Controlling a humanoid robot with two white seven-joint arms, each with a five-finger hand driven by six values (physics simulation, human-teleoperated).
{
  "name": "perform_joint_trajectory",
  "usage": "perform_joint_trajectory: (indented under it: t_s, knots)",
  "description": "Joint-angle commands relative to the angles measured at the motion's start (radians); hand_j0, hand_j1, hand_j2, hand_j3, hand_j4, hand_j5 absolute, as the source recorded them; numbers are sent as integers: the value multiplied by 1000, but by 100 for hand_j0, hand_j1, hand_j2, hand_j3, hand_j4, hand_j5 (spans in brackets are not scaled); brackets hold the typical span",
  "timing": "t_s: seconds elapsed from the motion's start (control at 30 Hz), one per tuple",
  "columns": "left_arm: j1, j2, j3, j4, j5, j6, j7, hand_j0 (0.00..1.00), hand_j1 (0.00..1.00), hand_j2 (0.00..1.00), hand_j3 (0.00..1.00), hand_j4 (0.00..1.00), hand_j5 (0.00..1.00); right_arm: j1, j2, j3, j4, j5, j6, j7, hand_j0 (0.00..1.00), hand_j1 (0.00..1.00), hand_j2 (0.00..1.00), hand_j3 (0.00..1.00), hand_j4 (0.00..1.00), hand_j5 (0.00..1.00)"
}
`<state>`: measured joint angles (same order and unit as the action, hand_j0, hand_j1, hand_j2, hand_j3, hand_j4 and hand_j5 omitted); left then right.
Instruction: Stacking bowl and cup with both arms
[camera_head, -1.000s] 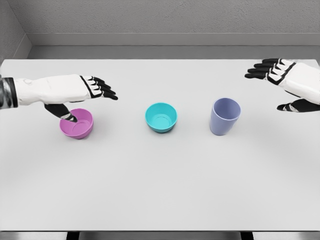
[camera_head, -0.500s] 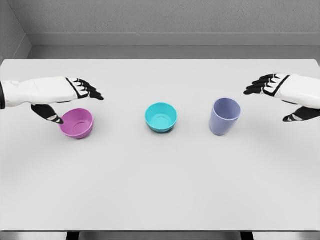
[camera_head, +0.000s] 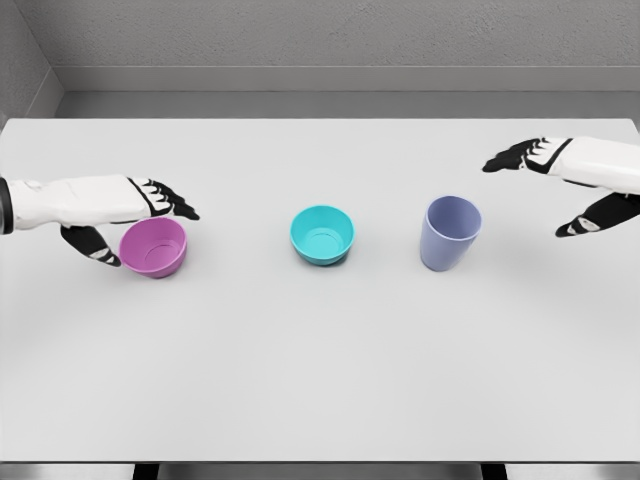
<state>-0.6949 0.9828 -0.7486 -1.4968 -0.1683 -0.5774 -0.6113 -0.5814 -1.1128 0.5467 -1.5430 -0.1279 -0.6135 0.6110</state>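
A pink bowl (camera_head: 155, 247) stands upright at the left of the white table (camera_head: 320, 360). My left hand (camera_head: 135, 222) is spread around its far and left rim, fingers (camera_head: 170, 198) above the back edge and thumb (camera_head: 95, 248) at the left side, not closed on it. A teal bowl (camera_head: 322, 235) sits in the middle. To its right stands a lavender cup (camera_head: 449, 232), upright. My right hand (camera_head: 548, 190) hovers open to the right of and behind the cup, apart from it.
The table's back edge meets a grey wall (camera_head: 320, 50). Only the three vessels stand on the tabletop.
My left hand has drawn back to the left and dropped lower, its thumb leaving the pink bowl's inside for its left side. My right hand has sunk and shifted slightly left.
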Motion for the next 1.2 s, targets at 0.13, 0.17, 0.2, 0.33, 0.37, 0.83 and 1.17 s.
perform_joint_trajectory:
  t_s: [0.13,0.17,0.2,0.33,0.37,0.83,1.17]
  knots:
    - [12,-15,-1,12,-22,4,0,100,100,100,100,100,100,-14,-90,87,-52,-186,49,0,100,100,100,100,100,100]
    - [14,-18,-1,21,-27,4,0,100,100,100,100,100,100,-15,-88,87,-55,-197,55,0,100,100,100,100,100,100]
    - [14,-27,-1,30,-27,4,0,100,100,100,100,100,100,-15,-84,87,-54,-199,55,0,100,100,100,100,100,100]
    - [12,-33,-1,38,-46,4,0,100,100,100,100,100,100,-17,-73,87,-46,-203,58,0,100,100,100,100,100,100]
    - [15,-41,-1,40,-46,4,0,100,100,100,100,100,100,-17,-59,87,-45,-203,78,0,100,100,100,100,100,100]
    - [32,-58,0,52,-76,5,0,100,100,100,100,100,100,-69,62,102,14,-191,144,0,100,100,100,100,100,100]
    - [32,-75,0,59,-77,5,0,100,100,100,100,100,100,-92,91,167,27,-191,147,0,100,100,100,100,100,100]
